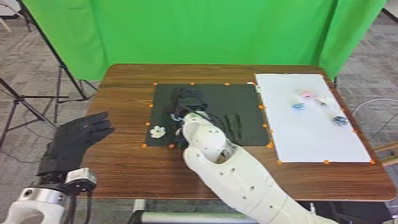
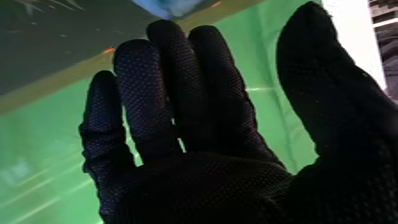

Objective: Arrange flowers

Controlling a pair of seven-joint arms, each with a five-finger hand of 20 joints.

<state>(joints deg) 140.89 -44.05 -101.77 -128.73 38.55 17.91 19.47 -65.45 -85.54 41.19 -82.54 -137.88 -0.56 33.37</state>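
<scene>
Blue flower (image 2: 167, 6), beyond right fingers (image 1: 190, 103) — (straight ones)

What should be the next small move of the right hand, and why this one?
Probably the right hand should draw back from the pale blue, petal-like thing, already laid on the black mat, and go to the white sheet for the next one. The hand is open, with nothing between thumb and fingers, and in the right wrist view the blue thing appears just past the fingertips.

Blue flwr (image 2: 169, 6) cut off, wrist view
</scene>
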